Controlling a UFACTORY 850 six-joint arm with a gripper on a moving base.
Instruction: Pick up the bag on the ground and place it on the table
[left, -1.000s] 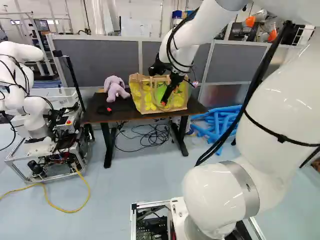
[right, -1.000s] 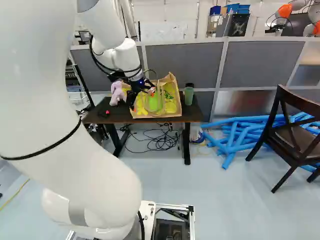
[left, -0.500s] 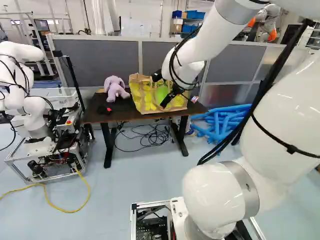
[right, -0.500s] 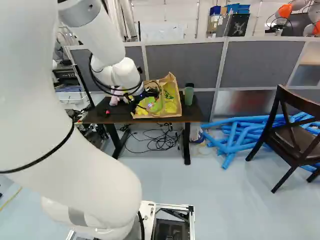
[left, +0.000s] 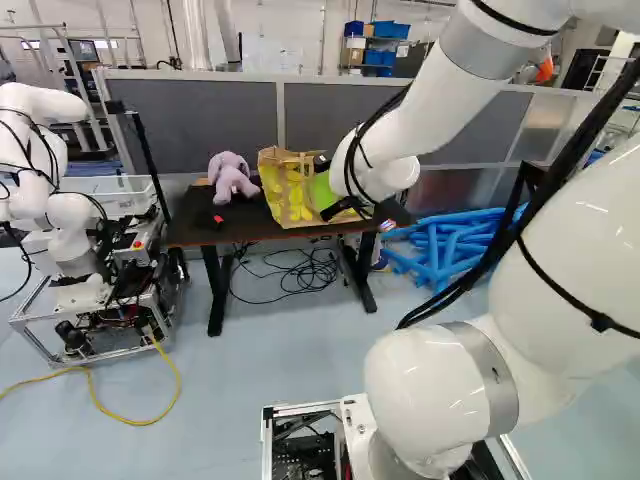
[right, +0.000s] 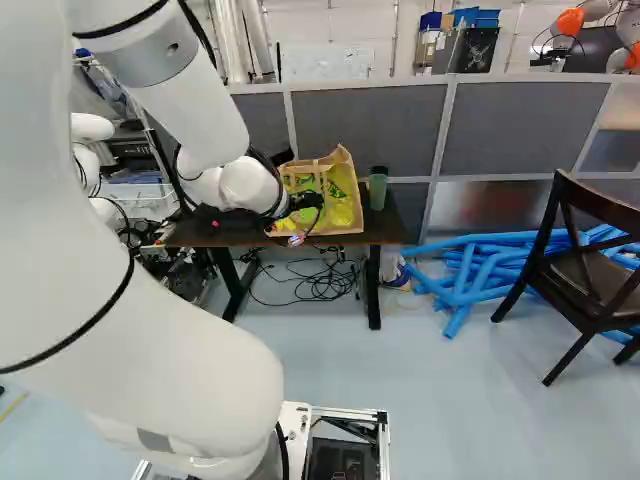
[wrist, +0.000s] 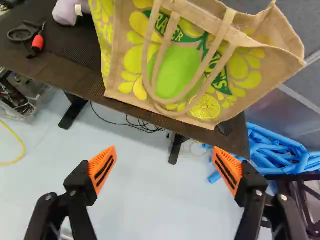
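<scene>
My gripper (left: 345, 210) is just in front of the bag on the table, partly hidden by its own wrist. In the wrist view the gripper (wrist: 164, 169) is wide open, only floor showing between its orange pads. The tan bag with yellow and green print (wrist: 175, 65) stands upright on the dark table (wrist: 45, 65), ahead of the fingers and apart from them. Its two handles hang down its front. In the left base view the bag (left: 290, 190) is on the right part of the tabletop, its right side hidden by my wrist.
A purple plush toy (left: 230, 175) and a small black and red item (left: 208, 218) are on the table. A green cup (right: 378, 188) stands beside the bag. Blue tubes (right: 470, 270) and a dark chair (right: 590, 260) are to the right; another robot (left: 70, 220) is at the left.
The arm has swung back and down from the bag's front, its wrist turning so the gripper sits lower. The bag has stayed in place on the table. The base has not moved.
</scene>
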